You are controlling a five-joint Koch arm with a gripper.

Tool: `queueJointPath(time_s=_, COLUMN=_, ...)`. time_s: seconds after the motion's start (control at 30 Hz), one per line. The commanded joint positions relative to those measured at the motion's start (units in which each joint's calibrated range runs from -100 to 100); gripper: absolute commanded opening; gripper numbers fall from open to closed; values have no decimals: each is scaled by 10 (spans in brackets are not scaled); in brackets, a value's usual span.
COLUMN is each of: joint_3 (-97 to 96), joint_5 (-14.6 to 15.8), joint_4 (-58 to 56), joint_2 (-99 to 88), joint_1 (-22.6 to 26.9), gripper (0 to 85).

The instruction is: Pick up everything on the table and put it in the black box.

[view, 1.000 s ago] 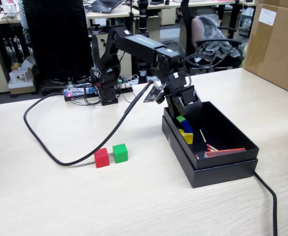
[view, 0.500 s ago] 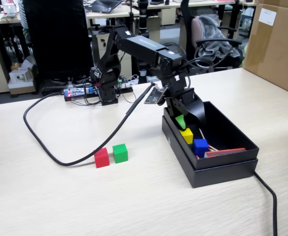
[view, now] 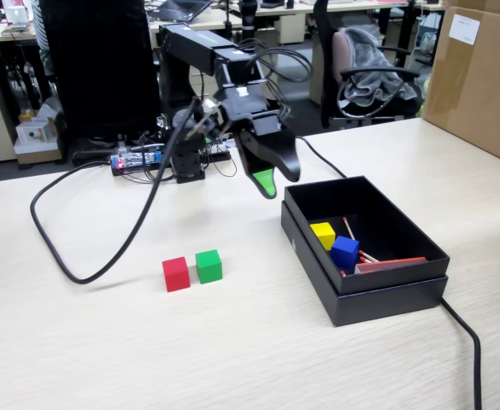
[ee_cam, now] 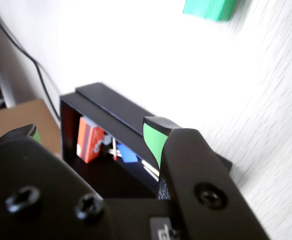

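Note:
On the pale wooden table [view: 232, 342], a red cube [view: 175, 273] and a green cube [view: 208, 266] sit side by side, left of the black box [view: 386, 289]. A yellow cube [view: 323, 234] and a blue cube [view: 345, 252] lie inside the box. My gripper [view: 277, 178] hangs in the air just left of the box's far corner, open and empty. In the wrist view the gripper [ee_cam: 93, 130] shows its green-padded jaws wide apart, with the box [ee_cam: 106, 102] and the blue cube [ee_cam: 128, 154] beyond them. The green cube [ee_cam: 209, 7] is at the top edge.
A red matchbox [view: 391, 265] and loose matchsticks [view: 350, 232] also lie in the box. A thick black cable [view: 87, 275] loops over the table on the left, and another [view: 465, 335] runs off at the front right. A brown carton [view: 480, 77] stands at the back right.
The blue cube dropped from the gripper into the box beside the yellow one. The gripper then rose out of the box and swung left, empty.

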Motion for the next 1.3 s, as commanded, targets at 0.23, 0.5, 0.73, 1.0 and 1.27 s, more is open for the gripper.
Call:
queueJointPath(time_s=0.23, joint_3=-232, joint_5=-12, joint_4=143, joint_2=-236, joint_1=-54, gripper=428)
queueJointPath(time_s=0.5, joint_3=-337, joint_5=-20, joint_4=168, joint_2=-299, joint_1=-68, gripper=428)
queueJointPath(time_s=0.73, joint_3=-225, joint_5=-18, joint_4=93, joint_2=-156, joint_1=-78, gripper=428)
queueJointPath(time_s=1.0, joint_3=-2, joint_5=-17, joint_4=-88, joint_2=59, joint_1=-82, gripper=428)
queueJointPath(time_s=1.27, joint_3=168, joint_5=-19, joint_4=-196, joint_2=264, joint_1=-90, gripper=428)
